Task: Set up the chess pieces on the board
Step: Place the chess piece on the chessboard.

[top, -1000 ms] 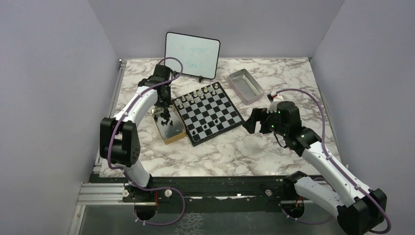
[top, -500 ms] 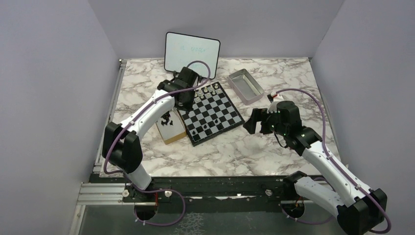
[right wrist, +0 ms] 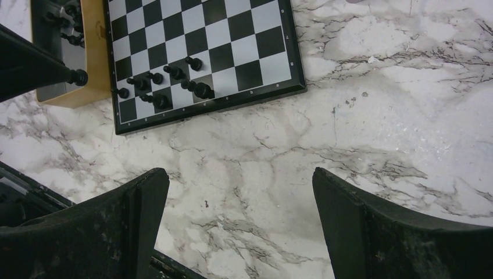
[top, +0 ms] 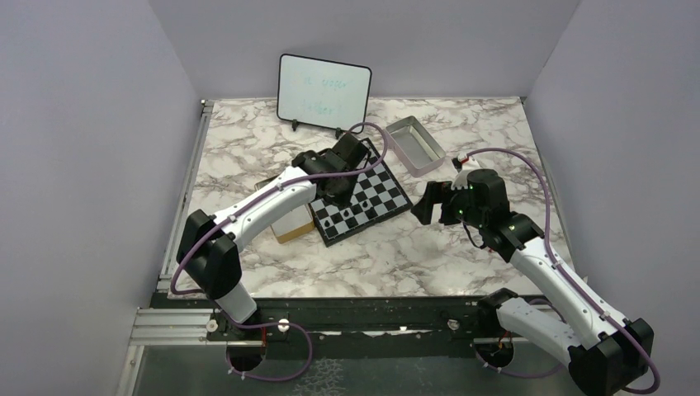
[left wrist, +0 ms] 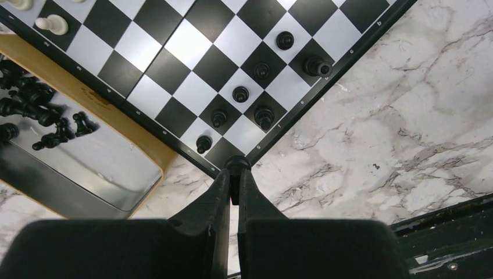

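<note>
Left jaws swung from box (left wrist: 87, 96) to board (left wrist: 187, 43); pinching black piece (left wrist: 237, 165).

My top camera looks down from high behind the rig, taking in the whole marble table (top: 396, 247). My left wrist view sits close over the board (left wrist: 189, 43) at its near corner. My right wrist view looks down from farther off. All three share that corner.

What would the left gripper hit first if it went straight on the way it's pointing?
The left gripper, shut on a tiny black chess piece, points at the empty corner square of the small black-and-white checkered board; the held piece would probably touch there first, though height is unclear.
</note>
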{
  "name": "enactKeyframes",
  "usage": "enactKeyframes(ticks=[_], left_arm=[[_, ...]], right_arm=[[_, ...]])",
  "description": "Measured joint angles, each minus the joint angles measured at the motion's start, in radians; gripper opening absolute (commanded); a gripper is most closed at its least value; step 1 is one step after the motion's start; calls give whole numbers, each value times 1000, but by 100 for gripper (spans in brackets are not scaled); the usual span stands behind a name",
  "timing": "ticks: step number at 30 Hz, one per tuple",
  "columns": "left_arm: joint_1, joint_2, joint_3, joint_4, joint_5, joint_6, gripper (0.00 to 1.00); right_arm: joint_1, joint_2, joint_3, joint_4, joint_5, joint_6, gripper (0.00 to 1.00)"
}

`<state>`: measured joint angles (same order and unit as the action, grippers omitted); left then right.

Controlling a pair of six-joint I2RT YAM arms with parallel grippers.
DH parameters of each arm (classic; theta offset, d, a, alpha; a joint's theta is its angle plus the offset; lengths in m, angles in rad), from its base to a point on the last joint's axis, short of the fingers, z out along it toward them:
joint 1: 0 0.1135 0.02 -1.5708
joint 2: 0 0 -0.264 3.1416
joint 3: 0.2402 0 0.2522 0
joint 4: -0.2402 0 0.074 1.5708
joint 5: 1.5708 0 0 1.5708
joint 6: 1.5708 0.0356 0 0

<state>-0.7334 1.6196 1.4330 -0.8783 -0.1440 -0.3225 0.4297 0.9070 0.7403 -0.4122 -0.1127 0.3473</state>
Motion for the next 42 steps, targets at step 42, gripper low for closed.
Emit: enactKeyframes(ticks=[42], left_arm=[[-27,49,-262,246,-3,-126,4]], right_arm=[[0,-5,-2,0,2,0,100]])
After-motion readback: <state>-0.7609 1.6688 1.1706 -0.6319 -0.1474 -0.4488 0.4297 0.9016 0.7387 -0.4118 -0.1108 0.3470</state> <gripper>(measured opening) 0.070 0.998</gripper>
